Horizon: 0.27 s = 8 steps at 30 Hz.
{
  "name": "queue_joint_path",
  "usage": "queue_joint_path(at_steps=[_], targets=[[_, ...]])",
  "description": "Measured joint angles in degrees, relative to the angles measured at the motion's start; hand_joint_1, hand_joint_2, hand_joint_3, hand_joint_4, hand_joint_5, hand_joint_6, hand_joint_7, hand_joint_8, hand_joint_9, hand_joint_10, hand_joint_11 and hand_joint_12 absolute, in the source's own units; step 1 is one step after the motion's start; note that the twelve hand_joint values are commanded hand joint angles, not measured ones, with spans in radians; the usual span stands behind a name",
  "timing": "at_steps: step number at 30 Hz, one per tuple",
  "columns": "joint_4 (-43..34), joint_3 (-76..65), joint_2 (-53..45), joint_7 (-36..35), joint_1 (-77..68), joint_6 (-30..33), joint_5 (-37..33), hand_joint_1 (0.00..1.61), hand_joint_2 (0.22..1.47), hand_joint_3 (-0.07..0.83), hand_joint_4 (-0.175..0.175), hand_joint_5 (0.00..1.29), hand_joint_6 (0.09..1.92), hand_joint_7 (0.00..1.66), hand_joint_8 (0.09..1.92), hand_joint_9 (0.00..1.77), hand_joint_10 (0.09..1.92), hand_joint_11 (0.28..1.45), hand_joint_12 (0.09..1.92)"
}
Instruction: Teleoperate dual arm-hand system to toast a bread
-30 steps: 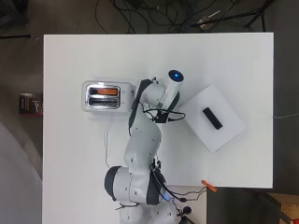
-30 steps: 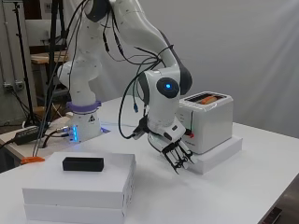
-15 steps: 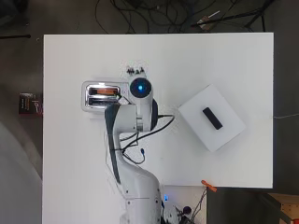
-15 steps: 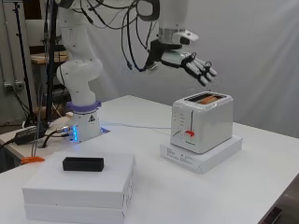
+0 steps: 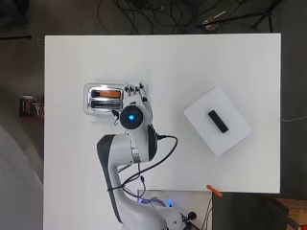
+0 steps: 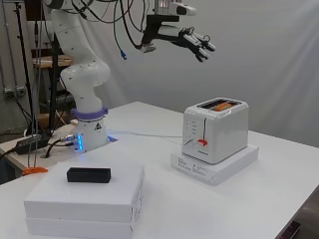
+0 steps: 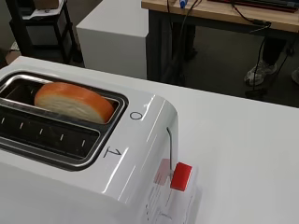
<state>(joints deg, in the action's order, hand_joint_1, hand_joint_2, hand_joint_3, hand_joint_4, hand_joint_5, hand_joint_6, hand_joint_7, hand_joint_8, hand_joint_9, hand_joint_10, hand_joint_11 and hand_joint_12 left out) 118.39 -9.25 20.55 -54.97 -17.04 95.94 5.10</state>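
Observation:
A white toaster [image 5: 103, 98] [image 6: 215, 128] [image 7: 84, 154] stands on a flat white box [image 6: 214, 163] left of the table's middle. A slice of bread [image 5: 107, 93] [image 6: 223, 105] [image 7: 74, 102] sits in one slot, its orange crust sticking up; the other slot looks empty. The toaster's red lever [image 6: 201, 143] [image 7: 181, 176] sits low on its slider. My hand [image 5: 135, 90] [image 6: 192, 42] hangs high above the toaster's lever end, fingers straight and spread, holding nothing.
A stack of white boxes [image 5: 218, 127] [image 6: 84, 198] with a small black block [image 5: 218, 121] [image 6: 88, 175] on top lies at the table's right. An orange object [image 5: 215, 190] [image 6: 34, 170] lies near the arm's base.
The hand rose from beside the toaster's box up into the air, then came back over the toaster's lever end. The toaster and bread stayed put.

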Motion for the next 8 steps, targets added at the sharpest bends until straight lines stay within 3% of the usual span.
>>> queue_joint_path(at_steps=[4,8], targets=[[2.87,0.36,5.31,-3.83,0.94,0.96,-1.6,0.01,1.09,0.005,-0.108,0.31,0.09,0.53,0.09,0.62,0.09,0.42,0.09],[16.06,2.93,13.03,-5.38,1.48,9.88,-4.12,0.02,1.11,0.007,-0.046,0.29,0.09,0.44,0.09,0.54,0.09,0.41,0.09]])
